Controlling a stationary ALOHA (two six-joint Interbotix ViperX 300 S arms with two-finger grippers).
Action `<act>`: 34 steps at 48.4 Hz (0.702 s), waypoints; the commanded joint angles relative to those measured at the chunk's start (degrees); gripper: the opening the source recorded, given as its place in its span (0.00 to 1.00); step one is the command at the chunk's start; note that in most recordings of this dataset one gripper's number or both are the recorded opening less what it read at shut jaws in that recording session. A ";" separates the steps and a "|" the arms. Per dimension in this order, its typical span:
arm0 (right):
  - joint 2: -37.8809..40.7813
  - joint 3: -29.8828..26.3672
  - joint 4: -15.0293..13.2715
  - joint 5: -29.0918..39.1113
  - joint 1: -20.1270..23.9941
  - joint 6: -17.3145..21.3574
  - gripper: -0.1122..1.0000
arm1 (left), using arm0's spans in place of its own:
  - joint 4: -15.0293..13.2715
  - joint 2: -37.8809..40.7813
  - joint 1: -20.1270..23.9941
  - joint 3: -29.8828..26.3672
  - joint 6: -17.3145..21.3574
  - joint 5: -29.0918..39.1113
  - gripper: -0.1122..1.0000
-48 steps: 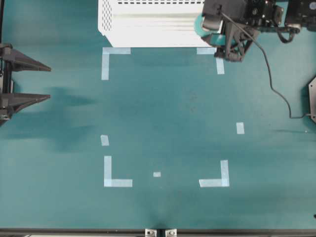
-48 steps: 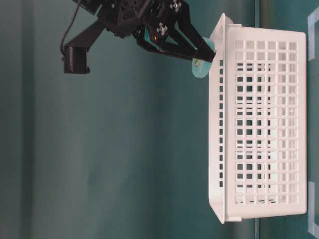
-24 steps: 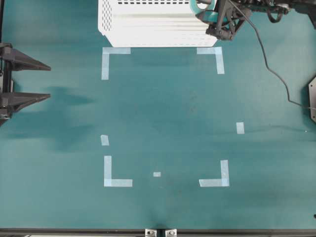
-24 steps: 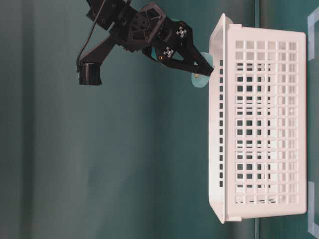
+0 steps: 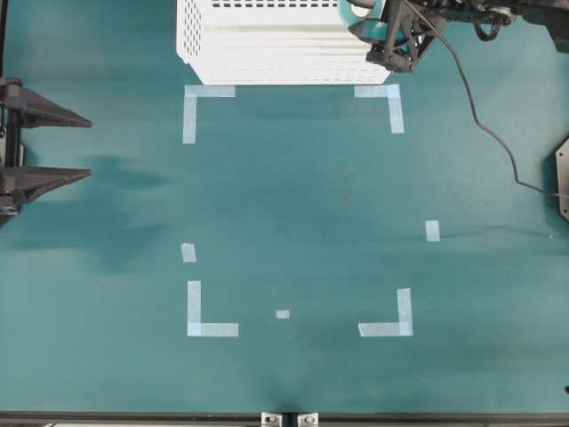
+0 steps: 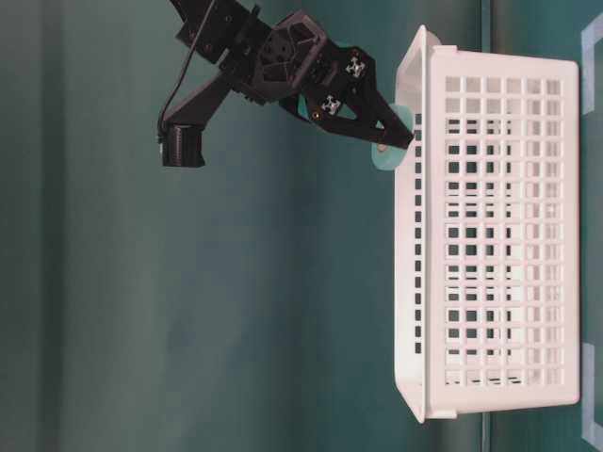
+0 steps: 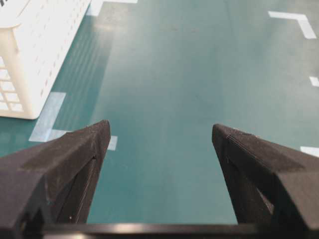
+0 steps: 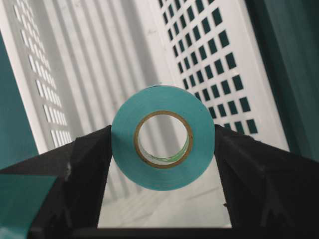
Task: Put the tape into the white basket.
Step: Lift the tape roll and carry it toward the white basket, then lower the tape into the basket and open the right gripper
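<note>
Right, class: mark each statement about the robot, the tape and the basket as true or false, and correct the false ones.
1. The right pincer grips the teal tape roll by its outer sides. True.
2. The tape already lies on the ribbed bottom of the white basket. False: it is held in the pincer at the basket's rim, not yet released.
3. The left pincer is open and holds nothing. True.
4. The left pincer hangs over the basket. False: it sits at the left edge of the overhead view, with the basket off to one side.
5. Pale tape corner marks are stuck on the table. True.
</note>
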 commanded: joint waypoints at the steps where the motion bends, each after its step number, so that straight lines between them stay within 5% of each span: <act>1: -0.70 -1.05 -0.88 -1.93 -0.35 0.00 0.72 | 0.09 0.35 0.26 -0.70 0.00 -0.44 0.41; 5: -0.70 -0.44 -2.55 -3.60 -0.35 0.00 0.74 | 0.09 0.35 0.26 -0.70 0.00 -0.44 0.41; 12: -0.79 0.26 -3.43 -5.10 -0.35 0.09 0.98 | 0.09 0.35 0.26 -0.62 0.00 -0.44 0.41; 34: -2.81 0.44 -3.43 -5.19 -0.35 0.18 0.94 | 0.09 0.35 0.26 -0.62 0.00 -0.44 0.41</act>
